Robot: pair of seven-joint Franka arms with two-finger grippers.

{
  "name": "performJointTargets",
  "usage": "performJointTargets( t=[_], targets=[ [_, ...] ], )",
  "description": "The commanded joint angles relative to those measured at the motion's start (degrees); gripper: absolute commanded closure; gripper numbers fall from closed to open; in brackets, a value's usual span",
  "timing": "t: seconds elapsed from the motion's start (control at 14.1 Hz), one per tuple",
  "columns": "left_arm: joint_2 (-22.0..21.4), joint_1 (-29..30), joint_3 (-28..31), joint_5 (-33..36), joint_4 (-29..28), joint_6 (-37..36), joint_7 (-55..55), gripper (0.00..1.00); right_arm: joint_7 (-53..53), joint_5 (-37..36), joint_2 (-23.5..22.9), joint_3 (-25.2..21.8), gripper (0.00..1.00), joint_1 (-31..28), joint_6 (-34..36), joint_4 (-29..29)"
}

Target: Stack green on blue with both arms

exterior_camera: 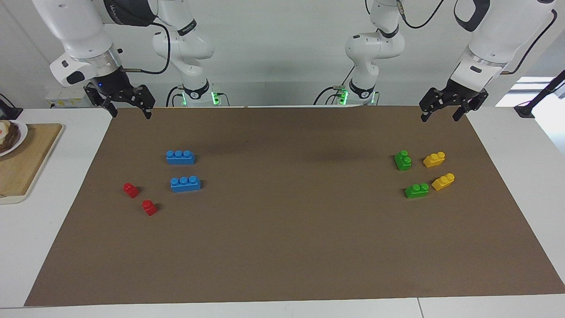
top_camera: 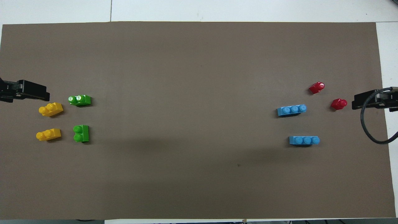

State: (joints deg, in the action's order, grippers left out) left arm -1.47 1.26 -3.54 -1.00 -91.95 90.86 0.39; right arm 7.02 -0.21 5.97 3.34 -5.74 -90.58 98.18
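Observation:
Two green two-stud bricks (exterior_camera: 403,160) (exterior_camera: 416,190) lie on the brown mat (exterior_camera: 287,247) toward the left arm's end; they also show in the overhead view (top_camera: 81,133) (top_camera: 80,100). Two blue three-stud bricks (exterior_camera: 180,157) (exterior_camera: 185,183) lie toward the right arm's end, also in the overhead view (top_camera: 304,140) (top_camera: 291,110). My left gripper (exterior_camera: 438,118) (top_camera: 43,93) hangs open and empty over the mat's edge by the green and yellow bricks. My right gripper (exterior_camera: 129,115) (top_camera: 356,102) hangs open and empty over the mat's edge at its own end.
Two yellow two-stud bricks (exterior_camera: 434,159) (exterior_camera: 443,181) lie beside the green ones. Two red one-stud bricks (exterior_camera: 130,190) (exterior_camera: 149,207) lie beside the blue ones. A wooden board (exterior_camera: 26,163) with a plate (exterior_camera: 13,137) stands off the mat at the right arm's end.

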Motion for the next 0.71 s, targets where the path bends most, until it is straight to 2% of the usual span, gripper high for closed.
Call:
performJointTargets(
  t=[0.0, 0.35, 0.64],
  targets=[
    [-3.97, 2.17, 0.11, -0.41, -8.05, 5.81, 0.48, 0.00, 13.75, 4.59, -0.17, 0.00, 0.03, -1.82, 0.41, 0.17],
    [-4.24, 1.73, 0.11, -0.15, -15.09, 10.73, 0.66, 0.00, 45.31, 11.70, -2.01, 0.00, 0.08, -3.04, -2.05, 1.66],
    [-3.89, 2.35, 0.19, 0.03, -23.78, 18.11, 1.36, 0.00, 56.69, 18.47, -6.49, 0.00, 0.08, -4.80, -3.63, 1.75]
  ],
)
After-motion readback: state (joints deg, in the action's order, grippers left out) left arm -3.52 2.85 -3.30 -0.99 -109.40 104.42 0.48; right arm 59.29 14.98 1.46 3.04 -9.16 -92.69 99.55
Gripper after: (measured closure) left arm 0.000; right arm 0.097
